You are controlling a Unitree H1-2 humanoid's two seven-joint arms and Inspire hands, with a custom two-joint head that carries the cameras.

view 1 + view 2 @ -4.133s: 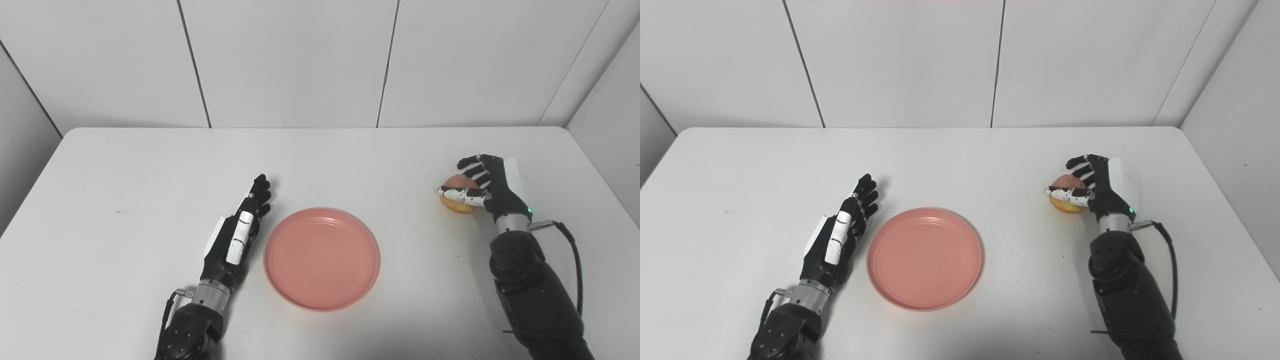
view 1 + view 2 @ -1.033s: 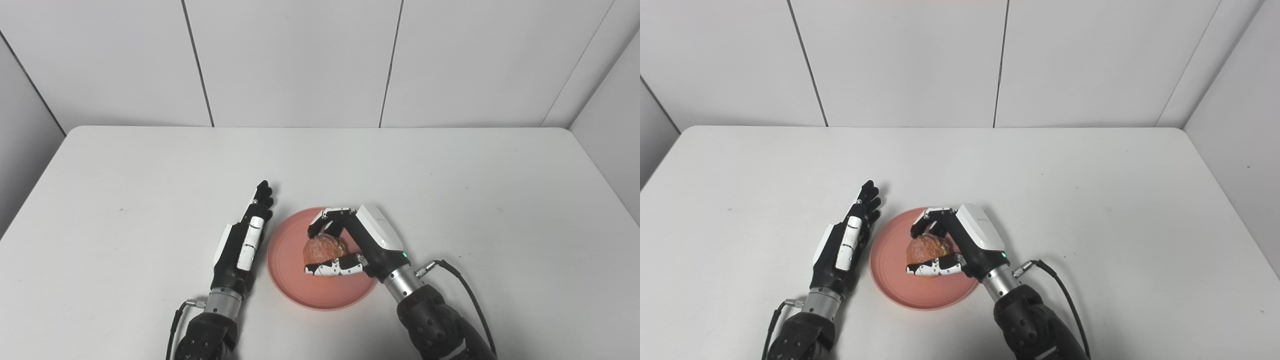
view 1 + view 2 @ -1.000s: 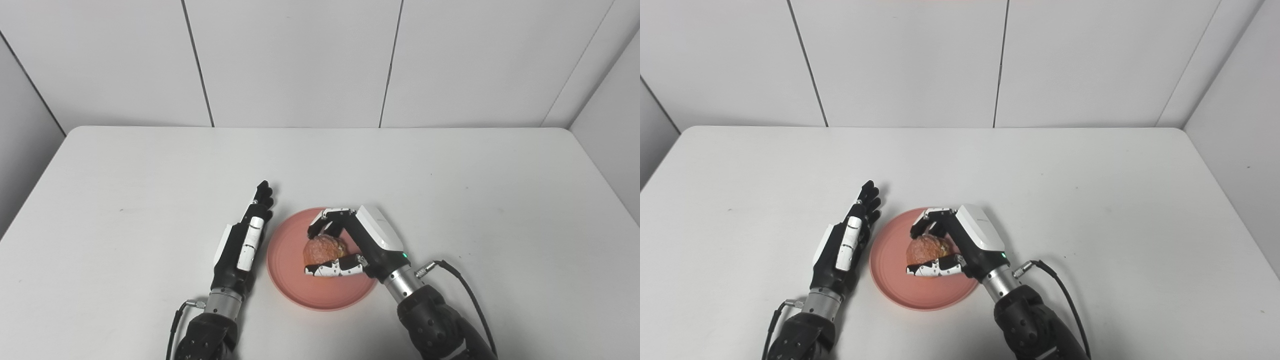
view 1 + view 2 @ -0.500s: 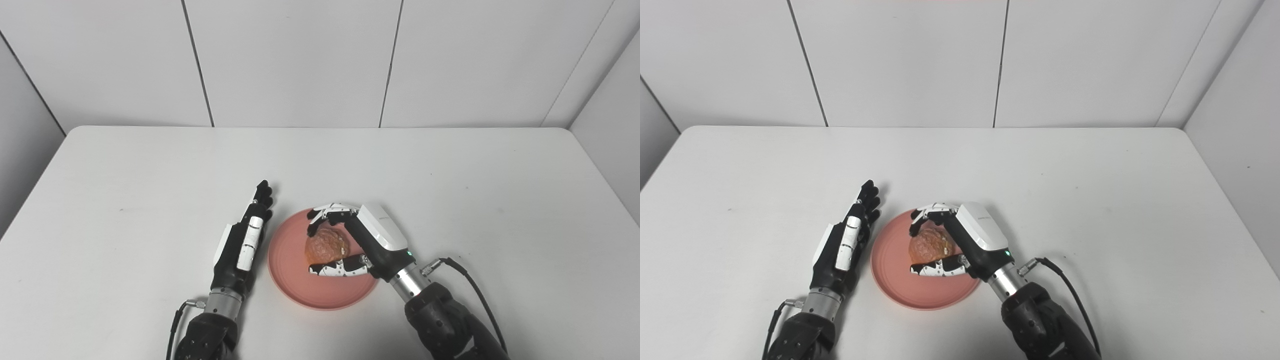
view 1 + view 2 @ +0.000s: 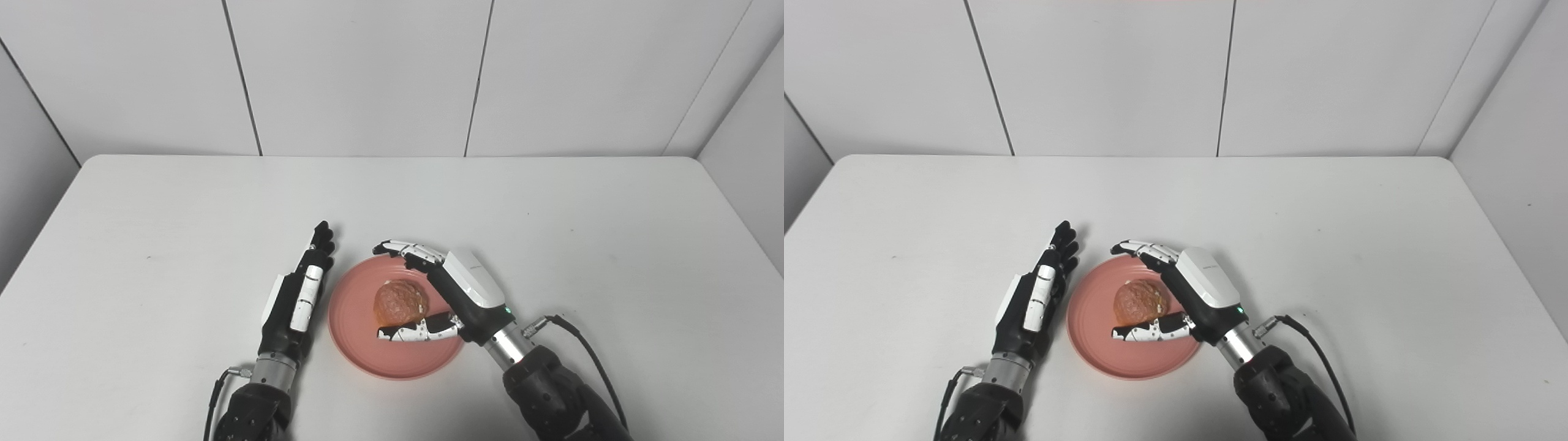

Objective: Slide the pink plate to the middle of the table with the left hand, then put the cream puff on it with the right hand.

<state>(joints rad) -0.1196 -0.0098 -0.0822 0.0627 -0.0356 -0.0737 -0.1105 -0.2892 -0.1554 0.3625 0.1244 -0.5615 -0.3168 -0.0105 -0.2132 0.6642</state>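
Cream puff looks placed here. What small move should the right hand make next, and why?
Probably draw the right hand back toward its own side. The cream puff sits on the pink plate, and the hand's fingers are spread clear of it.

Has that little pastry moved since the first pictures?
Yes. The cream puff went from the table's right side leftward onto the pink plate; the right hand is open around it.
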